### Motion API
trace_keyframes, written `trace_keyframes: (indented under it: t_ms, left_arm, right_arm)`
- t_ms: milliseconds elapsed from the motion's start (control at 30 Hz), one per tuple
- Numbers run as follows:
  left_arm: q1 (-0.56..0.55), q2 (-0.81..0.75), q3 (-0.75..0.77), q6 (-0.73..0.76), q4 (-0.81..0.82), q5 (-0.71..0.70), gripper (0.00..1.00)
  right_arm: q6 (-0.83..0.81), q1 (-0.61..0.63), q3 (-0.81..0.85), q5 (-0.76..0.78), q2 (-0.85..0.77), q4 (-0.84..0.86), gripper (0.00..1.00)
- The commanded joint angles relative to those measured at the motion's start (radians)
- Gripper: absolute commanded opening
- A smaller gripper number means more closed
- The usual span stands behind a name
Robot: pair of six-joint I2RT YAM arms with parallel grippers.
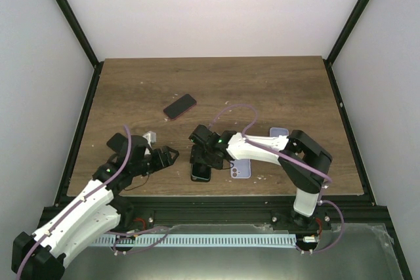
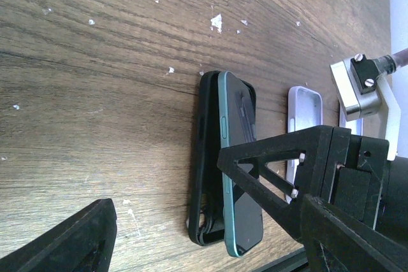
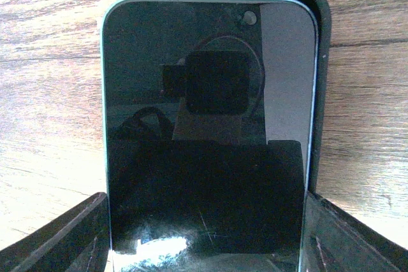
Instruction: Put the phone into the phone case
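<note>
A teal-edged phone (image 3: 204, 125) with a dark screen lies tilted over a black phone case (image 3: 322, 62), one long side raised off it. In the left wrist view the phone (image 2: 241, 183) leans on the case (image 2: 205, 157). My right gripper (image 3: 204, 240) is open at the phone's long edges, with fingers (image 3: 64, 237) on both sides. From above, the right gripper (image 1: 200, 155) sits over the case (image 1: 201, 174) near the front edge. My left gripper (image 1: 168, 157) is open and empty, just left of the case.
A lilac case (image 1: 240, 168) lies right of the black one and also shows in the left wrist view (image 2: 305, 109). A dark red phone (image 1: 180, 105) lies farther back. Another pale lilac item (image 1: 279, 132) lies behind the right arm. The table's front edge is close.
</note>
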Motion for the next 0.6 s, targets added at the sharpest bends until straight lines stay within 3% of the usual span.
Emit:
trace_keyframes:
  t_ms: [0, 200, 567]
  left_arm:
    - [0.003, 0.003, -0.011, -0.005, 0.026, 0.008, 0.8]
    - [0.003, 0.005, -0.015, -0.007, 0.029, 0.01, 0.79]
    - [0.004, 0.044, -0.024, 0.003, 0.06, 0.024, 0.77]
  right_arm:
    - [-0.014, 0.006, 0.012, 0.042, 0.042, 0.0, 0.78]
    - [-0.028, 0.007, 0.007, 0.056, 0.033, 0.005, 0.88]
    - [-0.132, 0.004, -0.053, 0.056, -0.094, 0.027, 0.87]
